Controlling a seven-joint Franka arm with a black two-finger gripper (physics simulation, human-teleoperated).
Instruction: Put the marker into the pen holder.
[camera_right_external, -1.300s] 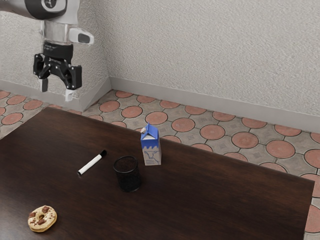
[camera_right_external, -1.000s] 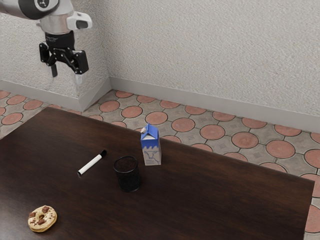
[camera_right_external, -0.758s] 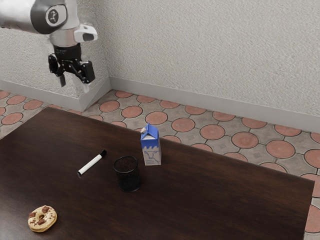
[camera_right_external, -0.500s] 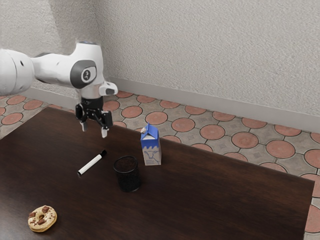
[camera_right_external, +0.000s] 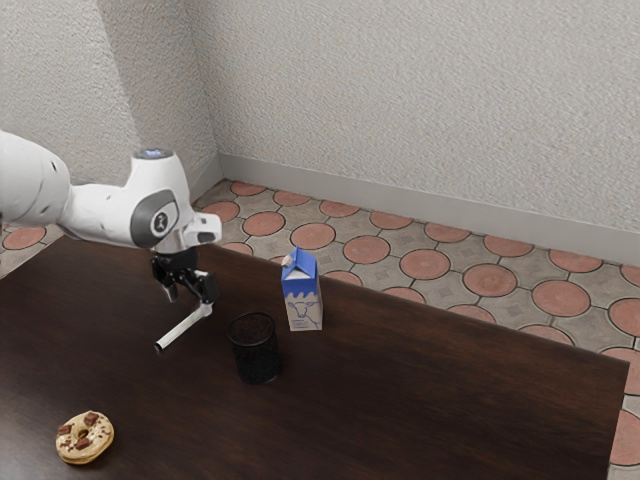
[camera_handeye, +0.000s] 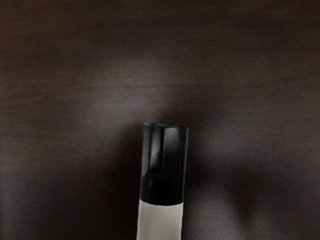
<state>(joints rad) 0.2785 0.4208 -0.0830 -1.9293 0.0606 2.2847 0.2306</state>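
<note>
Fingers (camera_right_external: 208, 290) apart above the marker (camera_right_external: 182, 331)

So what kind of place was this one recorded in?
Probably a plain simulated room rather than a furnished kitchen: rough pale walls, a floor of round reddish tiles, and a dark wooden table.

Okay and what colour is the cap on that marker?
The marker's cap is glossy black, seen best in the wrist view.

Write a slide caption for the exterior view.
Open gripper down at a white marker, on a dark table shared with a black pen holder, milk carton and donut.
</note>
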